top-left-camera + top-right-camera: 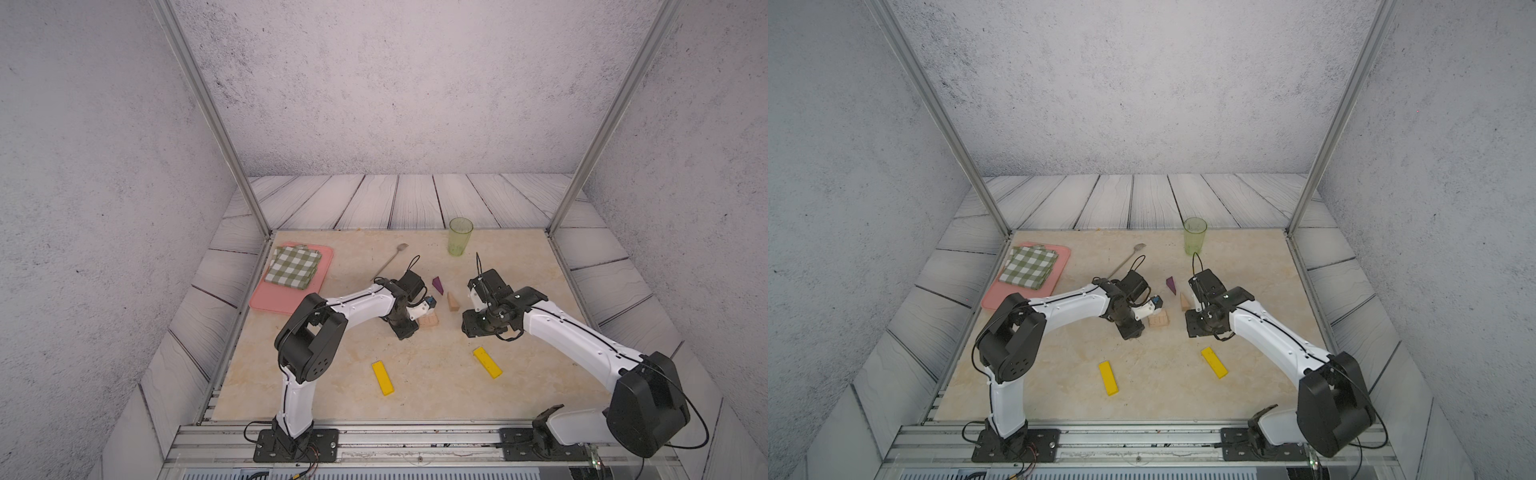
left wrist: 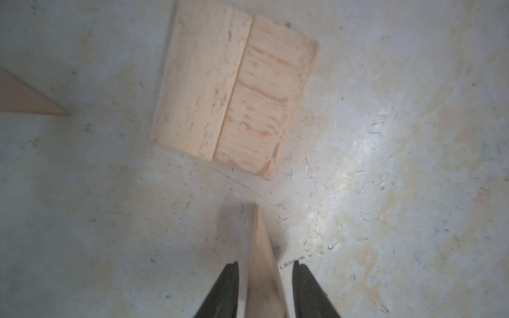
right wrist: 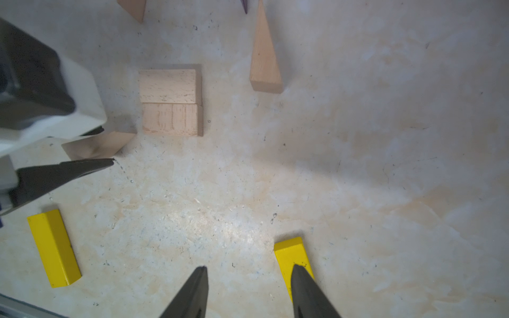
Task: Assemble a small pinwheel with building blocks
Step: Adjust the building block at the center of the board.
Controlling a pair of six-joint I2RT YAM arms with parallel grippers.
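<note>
Building blocks (image 1: 453, 302) loose at mid-frame in both top views. Left claw (image 2: 265, 263) spread, straddling a wooden wedge (image 2: 261, 242), gaps either side. Just past its tip, two wooden rectangles (image 2: 234, 88) touching side by side. Right claw (image 3: 248, 267) spread, empty, near a yellow bar (image 3: 289, 247). Purple wedge (image 1: 437, 285) higher in frame.

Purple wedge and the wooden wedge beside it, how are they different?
The purple wedge is painted purple; the wooden wedge is bare pale wood. The purple wedge lies farther back, nearer the green cup; the wooden wedge lies nearer the front. Both are tapered and untouched.
</note>
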